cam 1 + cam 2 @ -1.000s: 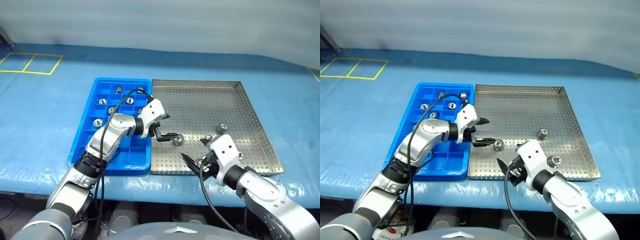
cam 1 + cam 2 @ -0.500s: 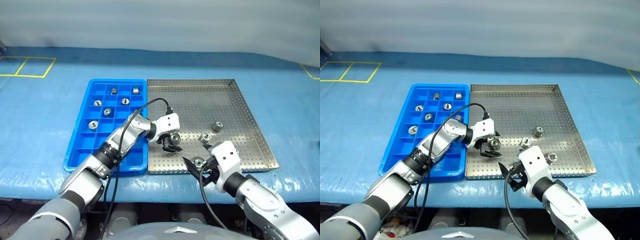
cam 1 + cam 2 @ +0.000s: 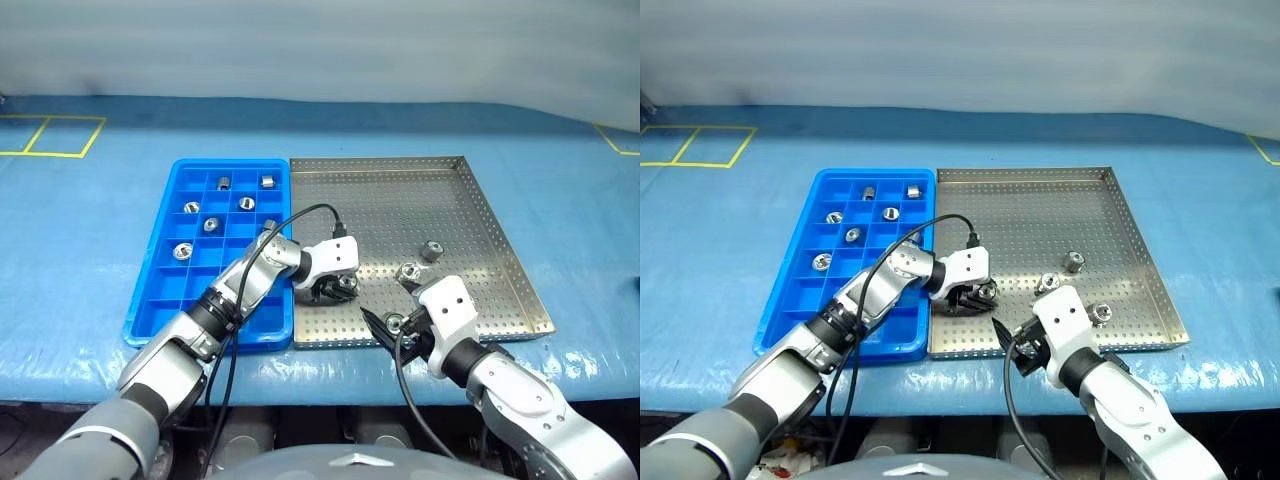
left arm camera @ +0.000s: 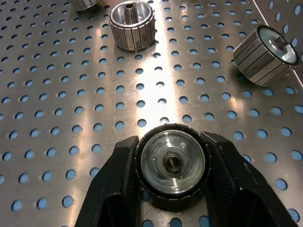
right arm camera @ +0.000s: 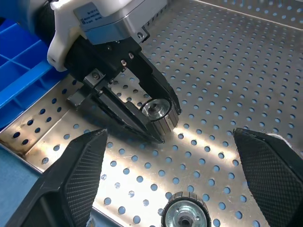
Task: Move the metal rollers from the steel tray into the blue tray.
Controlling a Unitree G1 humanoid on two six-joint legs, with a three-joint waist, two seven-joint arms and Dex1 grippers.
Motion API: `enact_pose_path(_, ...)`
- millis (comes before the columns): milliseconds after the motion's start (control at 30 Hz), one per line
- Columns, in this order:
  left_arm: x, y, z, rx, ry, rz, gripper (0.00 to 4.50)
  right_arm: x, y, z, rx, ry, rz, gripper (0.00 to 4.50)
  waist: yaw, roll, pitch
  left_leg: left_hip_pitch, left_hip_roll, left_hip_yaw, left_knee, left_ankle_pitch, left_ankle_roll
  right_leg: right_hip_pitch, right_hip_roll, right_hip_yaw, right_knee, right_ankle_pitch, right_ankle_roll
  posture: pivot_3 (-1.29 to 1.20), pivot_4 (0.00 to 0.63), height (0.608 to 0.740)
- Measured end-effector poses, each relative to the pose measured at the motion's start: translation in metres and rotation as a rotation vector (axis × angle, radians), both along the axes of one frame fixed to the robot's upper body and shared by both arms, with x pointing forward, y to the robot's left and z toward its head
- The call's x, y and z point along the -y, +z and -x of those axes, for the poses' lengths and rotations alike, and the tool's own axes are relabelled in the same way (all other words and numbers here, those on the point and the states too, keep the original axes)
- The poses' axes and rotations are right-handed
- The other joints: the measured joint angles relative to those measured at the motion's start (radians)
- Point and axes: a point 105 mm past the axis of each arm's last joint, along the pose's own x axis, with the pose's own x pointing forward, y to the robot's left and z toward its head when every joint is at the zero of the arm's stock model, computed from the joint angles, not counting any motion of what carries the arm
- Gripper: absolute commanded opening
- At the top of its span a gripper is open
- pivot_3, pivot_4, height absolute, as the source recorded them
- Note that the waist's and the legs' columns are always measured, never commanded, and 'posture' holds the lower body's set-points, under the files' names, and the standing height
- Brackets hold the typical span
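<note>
Your left gripper [image 4: 173, 163] has just closed: a second ago its fingers stood wide beside a roller [image 4: 173, 162]; now they clamp it, still resting on the steel tray [image 3: 470, 205] near the blue tray [image 3: 160, 300]. The grasp appears made; expect a lift next. Your right gripper [image 5: 170, 179] hovers with fingers wide, empty. Other rollers [image 3: 431, 250] remain in the steel tray.
</note>
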Motion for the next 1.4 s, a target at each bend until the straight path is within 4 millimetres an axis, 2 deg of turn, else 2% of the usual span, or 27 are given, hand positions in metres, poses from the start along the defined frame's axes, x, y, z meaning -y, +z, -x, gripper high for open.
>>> enact_pose_path(67, 0.002, 0.02, -0.003, 0.012, 0.057, 0.099, 1.7, -0.005, 0.004, -0.003, 0.02, 0.028, -0.002, 4.5, 0.001, 0.0, 0.0, 0.0, 0.0, 0.0, 0.0, 0.0, 0.0, 0.0, 0.0, 0.0, 0.0, 0.001, 0.003, 0.03, 0.15, 0.74)
enact_pose_path(200, -0.008, 0.057, -0.014, 0.052, 0.216, 0.284, 1.7, -0.012, 0.01, -0.007, 0.044, 0.08, 0.002, 4.5, 0.001, 0.0, 0.0, 0.001, 0.0, 0.0, 0.0, 0.0, 0.0, 0.001, 0.0, 0.0, 0.0, 0.003, 0.004, 0.05, 0.15, 0.74)
enact_pose_path(333, -0.038, 0.066, -0.024, 0.122, 0.451, 0.406, 1.7, -0.022, 0.015, -0.015, 0.073, 0.143, 0.007, 4.5, 0.005, 0.0, 0.0, 0.001, 0.0, -0.001, 0.0, 0.0, 0.0, 0.001, 0.0, 0.0, 0.0, 0.005, 0.002, 0.09, 0.15, 0.74)
enact_pose_path(500, -0.087, 0.073, -0.023, 0.226, 0.713, 0.472, 1.7, -0.036, 0.016, -0.024, 0.075, 0.234, 0.005, 4.5, 0.028, 0.0, 0.0, 0.001, 0.0, -0.001, 0.0, 0.0, 0.0, 0.001, 0.0, 0.0, 0.0, 0.006, 0.001, 0.19, 0.15, 0.74)
enact_pose_path(667, -0.131, 0.062, -0.01, 0.264, 0.901, 0.415, 1.7, -0.052, 0.015, -0.028, 0.065, 0.341, 0.004, 4.5, 0.058, 0.0, 0.0, 0.001, -0.001, -0.002, 0.0, 0.0, 0.0, 0.001, 0.0, -0.001, 0.0, 0.006, 0.0, 0.27, 0.15, 0.74)
enact_pose_path(933, -0.169, 0.045, 0.013, 0.244, 1.078, 0.315, 1.7, -0.075, 0.015, -0.032, 0.069, 0.493, -0.013, 4.5, 0.112, 0.0, 0.0, 0.001, -0.001, -0.003, 0.0, 0.0, -0.001, 0.002, -0.001, -0.003, 0.0, 0.002, -0.006, 0.33, 0.15, 0.74)
enact_pose_path(1167, -0.179, 0.034, 0.023, 0.199, 1.144, 0.265, 1.7, -0.087, 0.013, -0.034, 0.071, 0.558, -0.026, 4.5, 0.143, 0.0, 0.001, 0.001, -0.001, -0.004, 0.0, 0.0, -0.001, 0.001, -0.001, -0.004, 0.0, 0.002, -0.006, 0.35, 0.15, 0.74)
enact_pose_path(1400, -0.178, 0.018, 0.029, 0.13, 1.168, 0.227, 1.7, -0.09, 0.012, -0.035, 0.073, 0.553, -0.032, 4.5, 0.158, 0.0, 0.001, 0.0, 0.0, -0.004, 0.0, 0.0, -0.001, 0.001, -0.001, -0.004, -0.001, 0.002, -0.007, 0.32, 0.15, 0.74)
